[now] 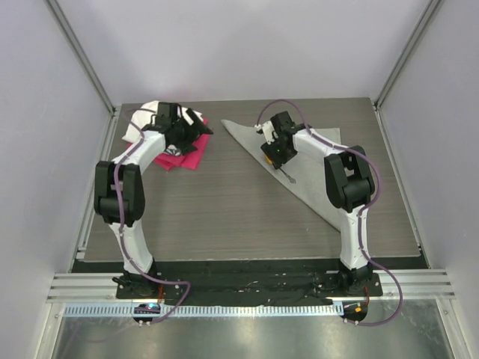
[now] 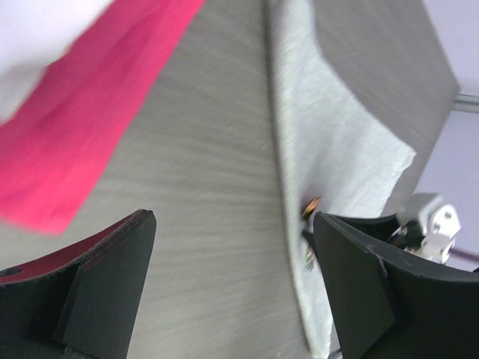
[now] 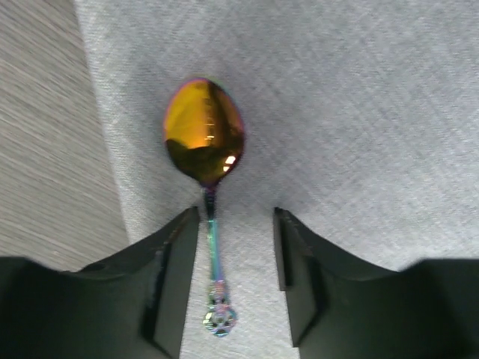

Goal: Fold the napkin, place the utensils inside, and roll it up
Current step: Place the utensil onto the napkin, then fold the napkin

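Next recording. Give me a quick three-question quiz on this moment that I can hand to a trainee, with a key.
1. True or false: the spoon lies on the napkin.
2. Pick one. The jaws of the right gripper are:
A. shut on the spoon's bowl
B. apart, one on each side of the spoon's stem
C. apart over bare table, with no spoon near
3. Short answer: seen from the top view, what outline does the napkin have?

Key: 1 true; 2 B; 3 triangle.
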Controlling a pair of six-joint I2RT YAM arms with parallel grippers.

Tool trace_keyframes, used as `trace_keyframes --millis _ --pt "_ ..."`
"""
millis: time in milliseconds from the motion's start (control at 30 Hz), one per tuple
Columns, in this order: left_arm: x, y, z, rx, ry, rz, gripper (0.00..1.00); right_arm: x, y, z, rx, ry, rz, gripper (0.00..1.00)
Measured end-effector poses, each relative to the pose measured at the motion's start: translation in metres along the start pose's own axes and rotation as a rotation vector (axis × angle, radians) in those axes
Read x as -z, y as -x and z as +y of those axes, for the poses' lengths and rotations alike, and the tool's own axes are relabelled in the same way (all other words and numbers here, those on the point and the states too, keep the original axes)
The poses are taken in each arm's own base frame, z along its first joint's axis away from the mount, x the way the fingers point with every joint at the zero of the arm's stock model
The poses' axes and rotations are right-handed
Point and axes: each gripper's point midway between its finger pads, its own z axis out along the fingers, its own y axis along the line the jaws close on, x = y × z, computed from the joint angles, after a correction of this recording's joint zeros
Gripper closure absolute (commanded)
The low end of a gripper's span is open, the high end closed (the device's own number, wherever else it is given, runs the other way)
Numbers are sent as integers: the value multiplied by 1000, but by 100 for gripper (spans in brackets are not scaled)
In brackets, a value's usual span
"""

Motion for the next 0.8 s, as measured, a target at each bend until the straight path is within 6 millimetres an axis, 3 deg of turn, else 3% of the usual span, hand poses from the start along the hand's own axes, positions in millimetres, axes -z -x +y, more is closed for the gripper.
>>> trace_keyframes --millis 67,233,400,600,700,800 --pt "-21 3 -14 17 -38 -5 12 1 1 -1 -10 0 -4 39" --pt "-69 4 -25 67 -79 -6 17 11 7 2 -68 20 -29 36" --pt "-114 12 -29 88 -95 -16 20 54 38 4 -133 33 -154 36" --pt "-147 21 -39 104 -122 -32 24 122 74 6 -198 39 -346 36" --pt "-156 28 -45 111 -143 -50 31 133 77 8 -230 49 -378 36" --pt "-166 33 -51 113 -158 -60 41 127 69 13 -262 62 -359 36"
